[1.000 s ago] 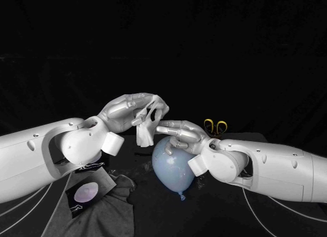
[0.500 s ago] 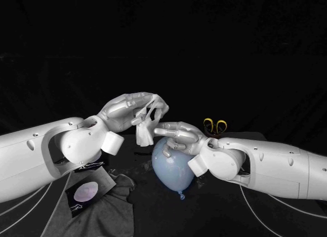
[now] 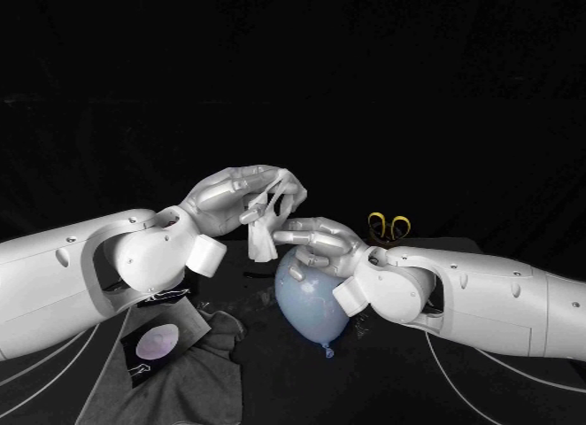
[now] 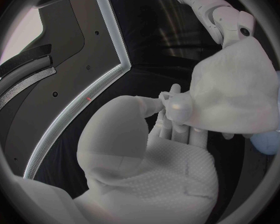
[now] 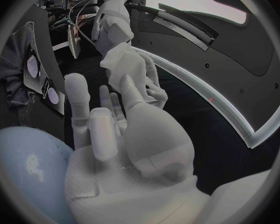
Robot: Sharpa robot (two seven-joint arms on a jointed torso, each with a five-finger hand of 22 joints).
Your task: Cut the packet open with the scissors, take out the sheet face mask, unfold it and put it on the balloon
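The sheet mask point(image 3: 260, 241) hung from the left hand point(image 3: 246, 198) above the balloon point(image 3: 311, 303), beside the right hand point(image 3: 322, 243) over the balloon's top; scissors point(image 3: 391, 225) lay behind, the packet point(image 3: 154, 346) on a cloth point(image 3: 206, 361) to the left

Glossy smooth balloon point(image 3: 310, 299), limp cloth-like mask point(image 3: 260, 237), matt black table point(image 3: 434, 257).

the right arm point(image 3: 484, 288) hides the blades of the scissors point(image 3: 390, 225), its robot hand point(image 3: 321, 241) the top of the balloon point(image 3: 306, 297).
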